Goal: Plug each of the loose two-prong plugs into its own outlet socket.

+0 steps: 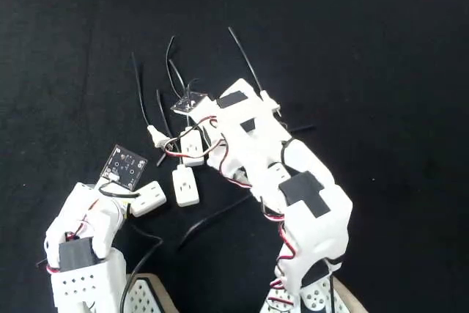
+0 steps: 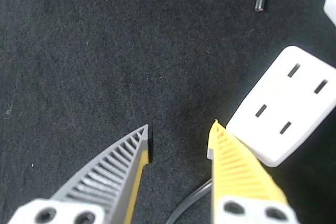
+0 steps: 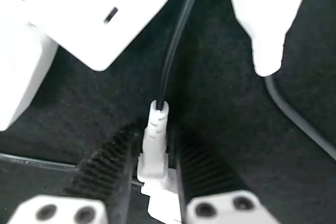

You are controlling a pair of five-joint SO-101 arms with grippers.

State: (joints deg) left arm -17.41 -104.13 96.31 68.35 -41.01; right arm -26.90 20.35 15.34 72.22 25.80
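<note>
My right gripper [image 3: 154,137] is shut on a small white two-prong plug [image 3: 155,157], whose black cord [image 3: 176,45] runs on past a white outlet block [image 3: 100,9]. Beyond the fingers lies a second loose white plug [image 3: 268,14]. My left gripper [image 2: 181,129] is open low over the black cloth, with nothing between its grey and yellow fingers. A white outlet block [image 2: 286,106] lies just beside the yellow finger [image 2: 231,161]. In the high view, three outlet blocks [image 1: 149,197], [image 1: 185,185], [image 1: 193,148] sit between the arms, with a loose plug [image 1: 155,135] near them.
Several thin black cords [image 1: 139,97] fan out over the black table [image 1: 366,71] behind the outlets. Another cord [image 1: 212,219] lies between the two arm bases. The far right of the table is bare cloth.
</note>
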